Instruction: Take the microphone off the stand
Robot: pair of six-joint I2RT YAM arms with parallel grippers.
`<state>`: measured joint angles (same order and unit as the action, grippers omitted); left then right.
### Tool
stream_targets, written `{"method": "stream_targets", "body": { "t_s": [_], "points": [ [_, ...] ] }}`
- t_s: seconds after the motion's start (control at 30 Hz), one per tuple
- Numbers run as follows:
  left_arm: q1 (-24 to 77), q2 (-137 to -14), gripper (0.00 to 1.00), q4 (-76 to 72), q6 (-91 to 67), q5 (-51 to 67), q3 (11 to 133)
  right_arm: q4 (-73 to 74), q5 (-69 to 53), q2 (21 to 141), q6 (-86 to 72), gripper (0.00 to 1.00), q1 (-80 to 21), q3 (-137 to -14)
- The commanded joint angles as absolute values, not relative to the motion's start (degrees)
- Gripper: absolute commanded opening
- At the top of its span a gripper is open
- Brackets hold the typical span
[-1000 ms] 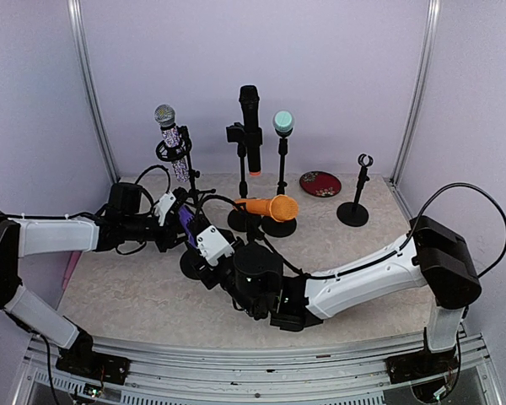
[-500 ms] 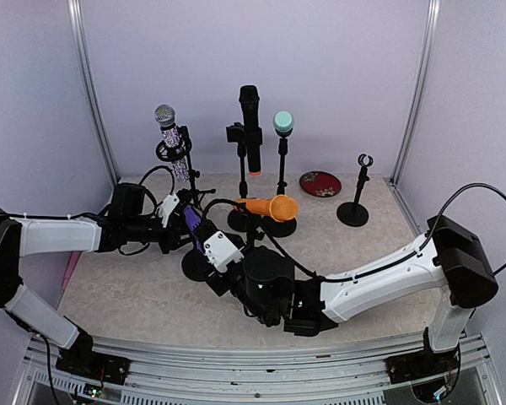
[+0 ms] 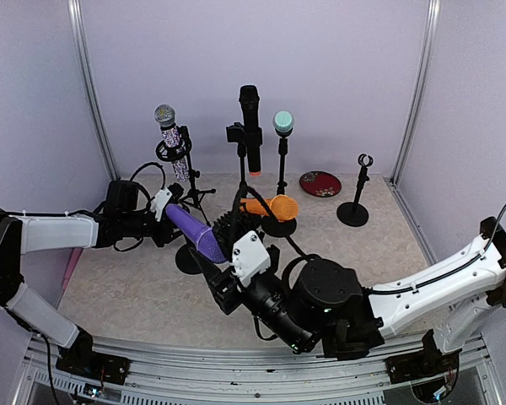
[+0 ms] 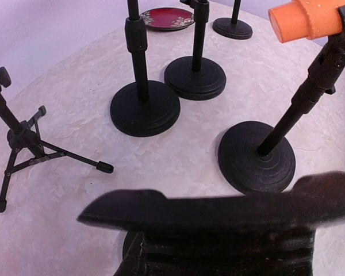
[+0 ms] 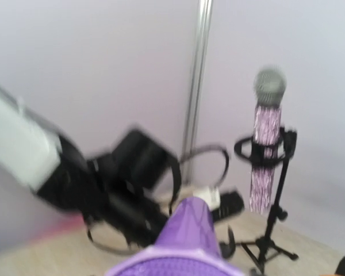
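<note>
Purple microphone (image 3: 196,231) hangs tilted above the table (image 3: 118,291), left of its middle, with the handle end aimed at 10 o'clock and the mesh head at 4 o'clock. The right gripper (image 3: 224,266) is clenched on it at the head end. The right wrist view is blurred, and the mesh and purple body fill its bottom middle.

The handle end reaches the left gripper (image 3: 164,209), which lies low at 9 o'clock of the table. I cannot tell whether that end sits in a clip or is clear of it. I cannot tell how the left fingers stand either: the left wrist view shows only 1 dark, blurred finger (image 4: 218,210) across its lower part. A round black stand base (image 3: 184,260) sits on the table just under the purple body.

Toward 12 o'clock stand 4 more microphones:
- An orange microphone (image 3: 270,206) lies roughly level in its clip.
- A black microphone (image 3: 250,126) stands upright behind it.
- A teal-headed microphone (image 3: 283,123) stands just beside the black one.
- A glittery microphone (image 3: 170,135) stands at 11 o'clock on a tripod stand (image 3: 192,190).

A red plate (image 3: 320,183) lies at 1 o'clock near the back wall. An empty stand (image 3: 359,190) stands near it, toward 3 o'clock.
</note>
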<state>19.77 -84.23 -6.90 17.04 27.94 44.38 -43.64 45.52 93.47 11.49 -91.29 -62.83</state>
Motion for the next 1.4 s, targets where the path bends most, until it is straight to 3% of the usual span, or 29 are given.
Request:
{"method": "stream_targets", "body": {
  "t_s": [0.0,0.03,0.1,0.13,0.17,0.33,0.5,0.9,1.2,1.33,1.37],
  "points": [
    [20.8,-83.72,0.2,1.73,22.97,24.86,45.29,-43.13,48.55,90.03,8.34,0.0,-91.61,-62.3],
    [20.89,-83.55,0.45,4.79,23.67,25.76,46.19,-41.53,48.45,89.74,7.08,0.0,-91.66,-62.25],
    [20.68,-82.78,0.83,10.74,25.74,26.56,48.78,-37.21,47.99,89.33,5.0,0.0,-91.64,-62.42],
    [20.28,-81.81,0.96,13.32,26.96,26.67,49.66,-35.17,47.55,89.26,3.77,0.0,-91.67,-62.7],
    [19.39,-80.35,0.98,15.78,29.12,27.24,50.2,-32.95,46.83,89.19,2.64,0.0,-91.6,-63.05],
    [12.27,-71.81,0.99,35.42,44.38,34.26,52.8,-22.34,39.8,90.66,-3.63,0.0,-89.72,-66.85],
    [10.37,-65.32,0.99,52.91,56.39,34.07,54.31,-17.67,26.97,94.68,-10.84,0.0,-85.43,-70.62],
    [18.83,-52.18,0.97,63.49,62.07,36.34,57.98,-19.82,10.34,107.16,-14.0,0.0,-80.76,-82.82],
    [20.04,-48.79,0.73,59.94,59.46,33.36,55.06,-22.83,5.7,109.42,-17.01,0.0,-79.42,-84.38],
    [20.04,-48.78,0.51,56.72,57.57,31.03,53.77,-22.59,5.29,109.54,-17.19,0.0,-79.13,-84.6],
    [20.04,-48.78,0.44,55.96,57.41,30.43,53.46,-22.59,5.33,109.59,-17.2,0.04,-79.11,-84.58]
  ]
}}
